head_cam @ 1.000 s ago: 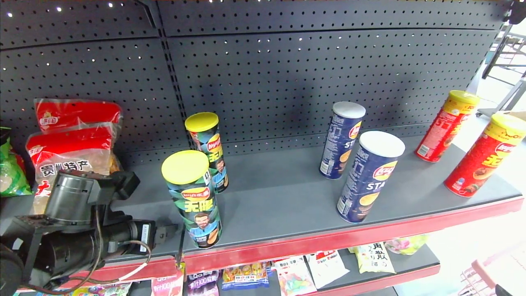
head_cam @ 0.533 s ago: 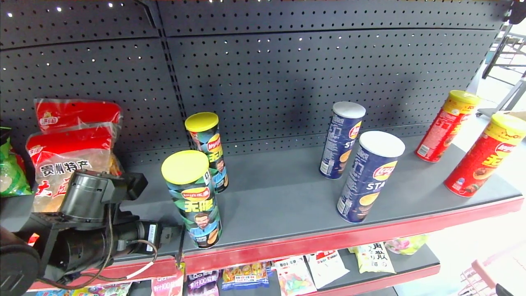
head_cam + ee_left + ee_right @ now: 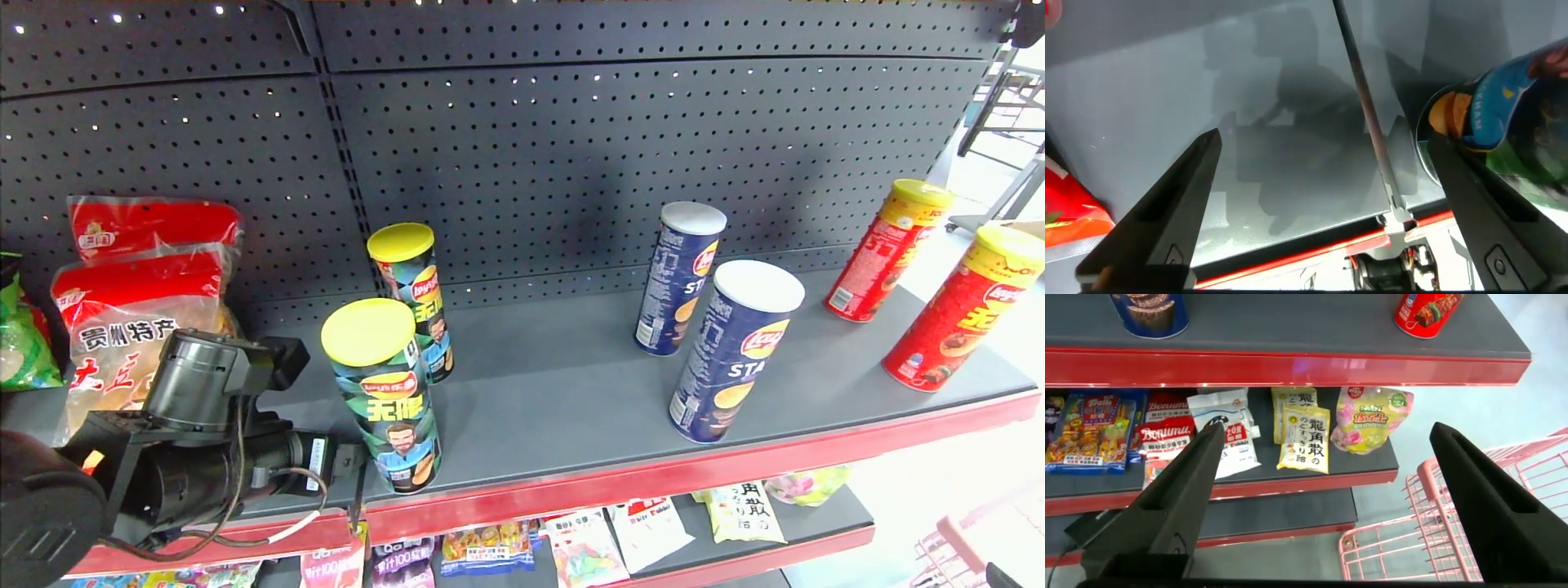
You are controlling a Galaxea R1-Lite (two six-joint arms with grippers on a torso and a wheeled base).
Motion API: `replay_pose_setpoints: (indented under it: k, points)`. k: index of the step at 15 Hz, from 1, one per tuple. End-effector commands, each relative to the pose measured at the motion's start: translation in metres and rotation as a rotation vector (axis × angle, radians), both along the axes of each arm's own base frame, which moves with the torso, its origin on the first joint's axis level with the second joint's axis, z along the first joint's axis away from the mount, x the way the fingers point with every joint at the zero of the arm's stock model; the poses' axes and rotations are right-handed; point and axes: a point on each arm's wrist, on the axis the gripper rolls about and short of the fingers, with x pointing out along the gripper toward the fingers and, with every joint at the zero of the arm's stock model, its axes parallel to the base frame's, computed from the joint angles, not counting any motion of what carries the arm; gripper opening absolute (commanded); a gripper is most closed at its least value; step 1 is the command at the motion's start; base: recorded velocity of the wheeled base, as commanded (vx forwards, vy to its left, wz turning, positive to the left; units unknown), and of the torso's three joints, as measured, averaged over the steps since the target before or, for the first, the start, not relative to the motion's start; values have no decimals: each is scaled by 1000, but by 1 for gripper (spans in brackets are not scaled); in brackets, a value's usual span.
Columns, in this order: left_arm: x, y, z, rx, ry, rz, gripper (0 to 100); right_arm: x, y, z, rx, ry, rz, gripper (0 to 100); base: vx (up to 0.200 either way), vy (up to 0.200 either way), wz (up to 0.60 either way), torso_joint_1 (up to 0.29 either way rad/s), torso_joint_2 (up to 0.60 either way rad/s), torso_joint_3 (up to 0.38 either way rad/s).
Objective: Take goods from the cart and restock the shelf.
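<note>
dark perforated back panel [image 3: 571, 147] with pinpricks of light, pale bright floor [image 3: 931, 482] at right

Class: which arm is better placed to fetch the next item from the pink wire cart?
Right: the right gripper hangs open near the pink wire cart; the left gripper is up beside the yellow-lidded green can.

1. Left arm [image 3: 188, 441]: positioned low on the robot's left in the head view. The forearm is roughly level and the wrist is directed toward the robot's right.
2. Left gripper [image 3: 1323, 212]: jaws spread wide apart, with both dark jaws in sight.
3. Right gripper [image 3: 1323, 498]: jaws spread wide apart, aimed forward and slightly downward.
</note>
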Motion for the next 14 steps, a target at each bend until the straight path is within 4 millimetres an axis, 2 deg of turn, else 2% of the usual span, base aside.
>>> replay_pose_setpoints:
  k: [1, 14]
  points:
    - [1, 0, 0, 0, 1, -1, 100, 0, 0, 0, 0, 2, 1, 100, 0, 0, 0, 0, 0, 0]
    - [1, -3, 0, -2, 0, -9, 100, 0, 0, 0, 0, -1, 1, 100, 0, 0, 0, 0, 0, 0]
